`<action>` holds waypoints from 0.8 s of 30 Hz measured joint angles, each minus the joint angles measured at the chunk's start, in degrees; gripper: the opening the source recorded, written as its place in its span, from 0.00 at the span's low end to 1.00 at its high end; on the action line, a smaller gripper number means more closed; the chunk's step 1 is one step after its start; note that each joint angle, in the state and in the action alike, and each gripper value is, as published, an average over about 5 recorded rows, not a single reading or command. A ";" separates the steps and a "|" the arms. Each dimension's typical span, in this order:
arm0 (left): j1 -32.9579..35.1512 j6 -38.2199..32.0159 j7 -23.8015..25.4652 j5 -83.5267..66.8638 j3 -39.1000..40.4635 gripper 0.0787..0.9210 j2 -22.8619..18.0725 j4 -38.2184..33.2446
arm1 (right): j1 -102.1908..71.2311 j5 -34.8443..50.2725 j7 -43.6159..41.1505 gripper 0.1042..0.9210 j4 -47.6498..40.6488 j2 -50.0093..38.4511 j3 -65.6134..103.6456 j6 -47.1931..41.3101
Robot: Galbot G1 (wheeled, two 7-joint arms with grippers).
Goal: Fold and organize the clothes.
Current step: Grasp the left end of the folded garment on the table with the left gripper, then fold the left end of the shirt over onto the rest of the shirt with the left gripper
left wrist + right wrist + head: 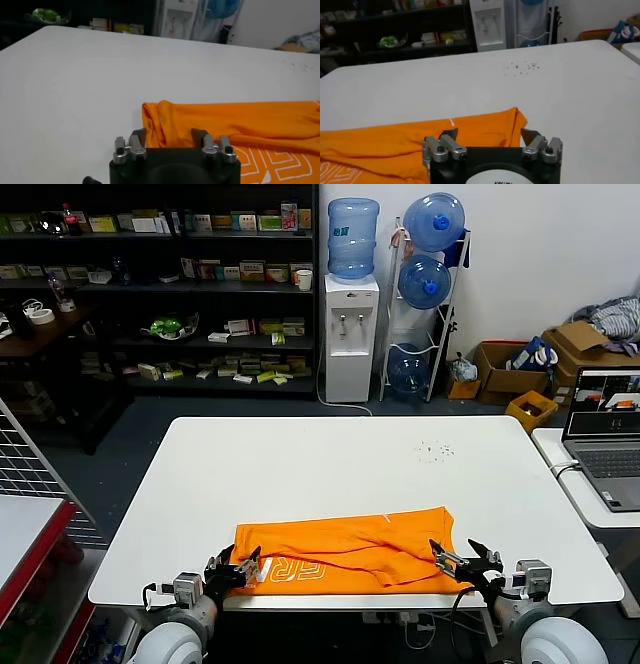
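Observation:
A bright orange T-shirt [345, 550] lies folded into a long band along the near edge of the white table [330, 459], with white lettering [297, 571] showing on its front strip. My left gripper [237, 569] is open, its jaws spread around the shirt's left end [165, 125]. My right gripper [462, 561] is open, its jaws spread around the shirt's right end [490, 127]. Neither gripper holds cloth.
A laptop [605, 434] sits on a side table at the right. A water dispenser [351, 314], bottle rack [425, 294] and shelves [160, 284] stand beyond the table. Small dark specks [435, 450] lie on the far right of the tabletop.

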 measured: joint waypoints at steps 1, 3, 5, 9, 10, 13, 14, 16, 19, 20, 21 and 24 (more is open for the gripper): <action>0.02 -0.03 -0.01 0.05 0.03 0.61 -0.07 0.12 | -0.04 0.00 0.00 0.88 0.02 0.01 0.05 0.01; 0.07 -0.10 -0.04 0.13 0.07 0.54 -0.20 0.22 | -0.13 -0.03 0.00 0.88 0.06 0.08 0.11 0.04; 0.13 -0.15 -0.08 0.21 0.12 0.46 -0.27 0.24 | -0.20 -0.07 0.00 0.88 0.08 0.20 0.13 0.06; 0.23 -0.27 -0.22 0.38 0.21 0.33 -0.36 0.18 | -0.37 -0.21 0.00 0.88 0.14 0.47 0.14 0.15; 0.27 -0.31 -0.30 0.44 0.22 0.30 -0.40 0.14 | -0.41 -0.25 -0.01 0.88 0.14 0.52 0.15 0.20; 0.46 -0.43 -0.58 0.65 0.25 0.20 -0.51 -0.11 | -0.44 -0.42 -0.04 0.88 0.14 0.70 0.16 0.37; 0.54 -0.47 -0.69 0.72 0.25 0.16 -0.52 -0.23 | -0.42 -0.48 -0.07 0.88 0.14 0.77 0.16 0.42; 0.72 -0.55 -0.93 0.84 0.22 0.10 -0.47 -0.54 | -0.31 -0.60 -0.14 0.88 0.09 0.92 0.15 0.51; 1.08 -0.57 -1.41 0.86 0.01 0.05 -0.06 -1.30 | 0.03 -0.75 -0.27 0.88 -0.13 1.12 0.04 0.65; 1.22 -0.55 -1.59 0.82 -0.12 0.04 0.19 -1.65 | 0.18 -0.81 -0.32 0.88 -0.24 1.19 -0.05 0.70; 1.36 -0.51 -1.76 0.75 -0.29 0.04 0.50 -2.05 | 0.36 -0.88 -0.36 0.88 -0.35 1.26 -0.14 0.74; 1.77 -0.26 -2.23 0.30 -1.01 0.04 1.82 -3.41 | 1.00 -1.15 -0.46 0.88 -0.71 1.52 -0.52 0.86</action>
